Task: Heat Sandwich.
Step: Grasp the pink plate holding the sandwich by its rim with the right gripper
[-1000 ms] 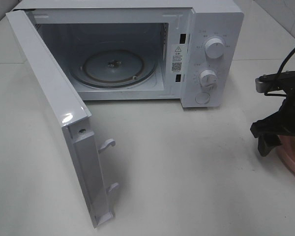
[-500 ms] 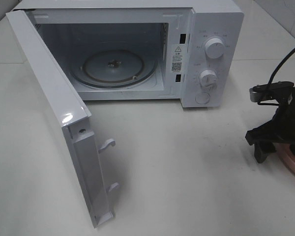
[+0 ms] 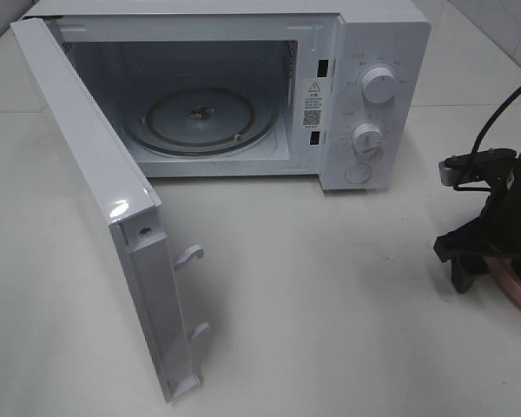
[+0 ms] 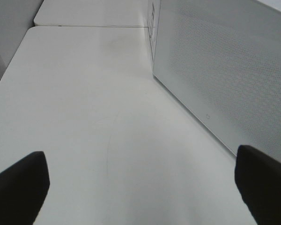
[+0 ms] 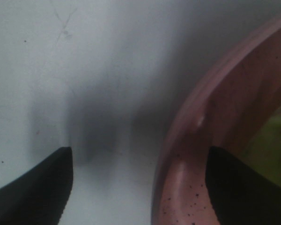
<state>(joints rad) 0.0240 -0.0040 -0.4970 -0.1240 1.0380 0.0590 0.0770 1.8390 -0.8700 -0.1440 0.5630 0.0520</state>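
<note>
Only a small yellow-green part of the sandwich (image 5: 277, 136) can be seen, and it is blurred, at the edge of the right wrist view. It lies inside the pink plate (image 5: 187, 154), beyond the rim. It is just ahead of that finger of the right gripper (image 5: 139, 187) which stands over the plate, not between the two fingers. Its bread and pose cannot be told. In the high view the arm hides it.

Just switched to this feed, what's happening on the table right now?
The right gripper is low over the pink plate on the right of the table, with its jaws open and straddling the rim. The microwave stands with its door swung wide and its glass turntable bare. The left gripper hangs open over the table beside the door, holding nothing.
</note>
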